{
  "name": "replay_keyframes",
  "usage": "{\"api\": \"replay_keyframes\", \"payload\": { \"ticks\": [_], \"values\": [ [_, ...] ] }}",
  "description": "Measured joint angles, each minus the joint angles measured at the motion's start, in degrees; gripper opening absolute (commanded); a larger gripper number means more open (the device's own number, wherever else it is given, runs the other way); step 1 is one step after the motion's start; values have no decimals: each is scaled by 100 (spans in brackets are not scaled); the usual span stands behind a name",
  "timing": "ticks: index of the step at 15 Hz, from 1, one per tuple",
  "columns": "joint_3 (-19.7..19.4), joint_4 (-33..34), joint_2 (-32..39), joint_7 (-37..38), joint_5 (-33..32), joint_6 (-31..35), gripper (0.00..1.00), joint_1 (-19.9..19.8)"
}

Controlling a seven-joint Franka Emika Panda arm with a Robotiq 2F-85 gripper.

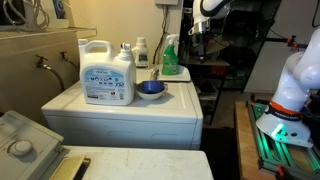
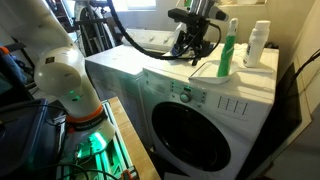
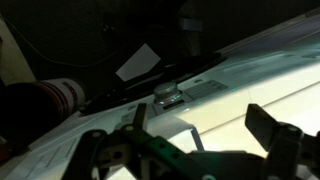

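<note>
gripper is hovering spread and empty near the green spray bottle on the washer, risking tipping it if swinging sideways too low.

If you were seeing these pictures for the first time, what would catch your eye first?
A big white detergent jug stands on the washer top, with a blue bowl and a green spray bottle beside it. The gripper hangs open over the washer top's edge, close to the green spray bottle.
</note>
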Motion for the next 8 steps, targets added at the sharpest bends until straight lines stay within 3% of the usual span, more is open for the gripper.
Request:
{"api": "replay_keyframes", "payload": {
  "ticks": [4,8],
  "values": [
    [451,388,-147,-60,716,276,100,263],
    [840,931,-149,-44,1551,973,100,630]
  ]
}}
